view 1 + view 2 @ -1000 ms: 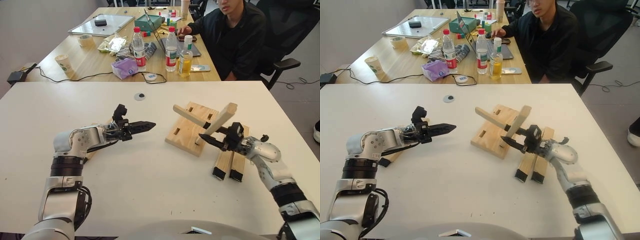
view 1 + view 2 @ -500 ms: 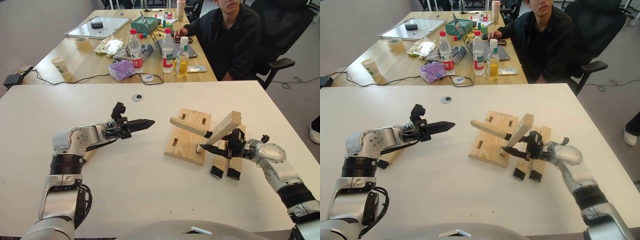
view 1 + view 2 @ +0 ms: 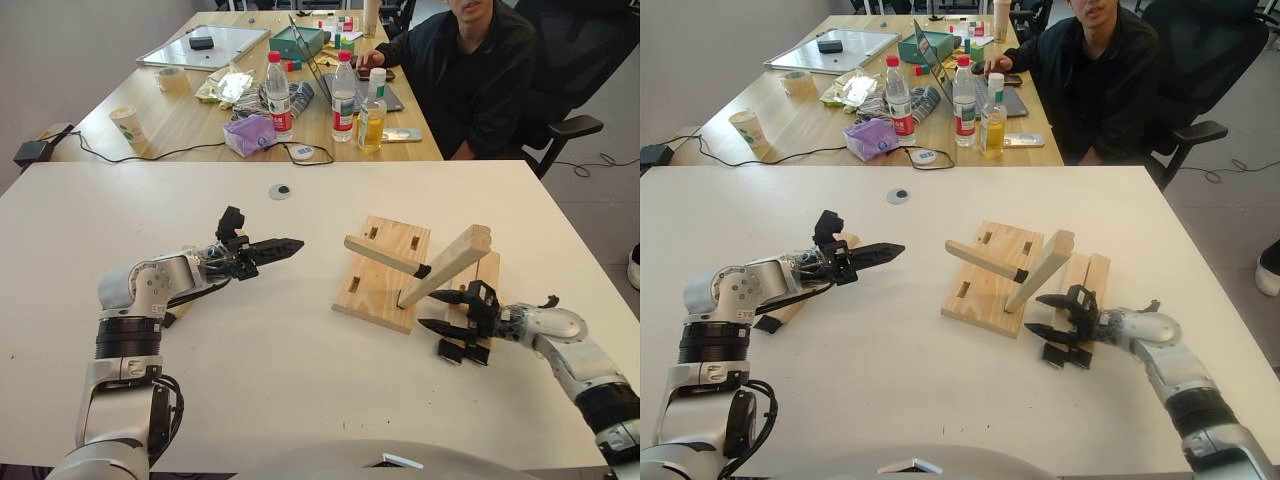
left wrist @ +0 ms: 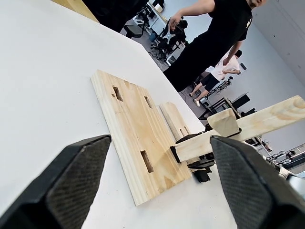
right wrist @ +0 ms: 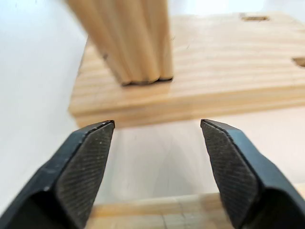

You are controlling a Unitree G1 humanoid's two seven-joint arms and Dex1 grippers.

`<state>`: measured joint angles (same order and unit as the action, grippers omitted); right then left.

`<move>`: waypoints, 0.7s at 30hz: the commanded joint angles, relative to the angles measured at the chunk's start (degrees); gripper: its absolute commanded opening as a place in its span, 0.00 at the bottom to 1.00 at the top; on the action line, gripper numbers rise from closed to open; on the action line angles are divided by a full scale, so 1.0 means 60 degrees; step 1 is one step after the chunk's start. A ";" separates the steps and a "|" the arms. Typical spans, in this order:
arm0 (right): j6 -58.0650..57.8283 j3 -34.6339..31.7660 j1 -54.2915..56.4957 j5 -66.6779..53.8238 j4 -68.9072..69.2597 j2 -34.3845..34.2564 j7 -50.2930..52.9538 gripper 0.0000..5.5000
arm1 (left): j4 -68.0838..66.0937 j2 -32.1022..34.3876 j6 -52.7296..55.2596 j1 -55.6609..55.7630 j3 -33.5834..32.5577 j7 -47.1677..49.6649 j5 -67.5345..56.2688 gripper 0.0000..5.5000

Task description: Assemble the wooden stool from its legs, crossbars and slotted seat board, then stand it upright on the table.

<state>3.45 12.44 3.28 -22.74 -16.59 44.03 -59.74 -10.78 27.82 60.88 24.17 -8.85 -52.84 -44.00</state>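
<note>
The slotted seat board (image 3: 378,268) lies flat on the white table, right of centre. One leg (image 3: 448,264) leans out of its near right corner, and a crossbar (image 3: 383,256) juts from that leg to the left above the board. My right gripper (image 3: 440,312) is open just in front of the leg's base, touching nothing. In the right wrist view its pads (image 5: 89,160) frame the board's edge (image 5: 200,81) and the leg's foot (image 5: 136,43). Two more legs (image 3: 470,330) lie beside the board under that gripper. My left gripper (image 3: 296,243) hovers open to the left of the board.
A further wooden piece (image 3: 790,305) lies under my left forearm. A small white disc (image 3: 281,190) with a black dot sits at the back of the white table. The far wooden table holds bottles (image 3: 343,90), a cup (image 3: 127,125) and clutter, with a person seated there. Bare table (image 3: 300,360) lies in front.
My right gripper has let go of the leg, opened and drawn back toward the near edge. The leg stays leaning in the seat board. The left arm has hardly moved.
</note>
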 commanded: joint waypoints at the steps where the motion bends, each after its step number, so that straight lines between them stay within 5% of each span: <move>1: -0.0882 -0.0538 -0.0471 0.0089 0.1737 0.0806 -0.0261 0.75 | 0.0212 0.0098 -0.0076 -0.0230 -0.0161 0.0126 0.0005 0.70; 10: -0.3234 -0.4410 -0.2074 -0.1485 0.3533 0.2562 -0.0842 0.78 | 0.0301 0.0910 -0.1066 -0.0851 -0.0659 0.0096 0.0457 0.70; 17: -0.6934 -0.5117 -0.1502 -0.1963 0.4172 -0.0107 0.4316 0.78 | 0.0829 0.0267 -0.1446 -0.1802 -0.1042 0.0901 0.0332 0.70; 21: -0.7557 -0.4161 -0.1974 -0.0869 0.4554 -0.1013 0.5866 0.78 | 0.0844 0.0161 -0.1424 -0.1696 -0.0979 0.0988 0.0344 0.70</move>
<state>-40.47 -14.87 -7.10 -31.03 10.37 38.69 -27.43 -6.07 28.75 52.32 13.35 -14.86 -47.51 -41.78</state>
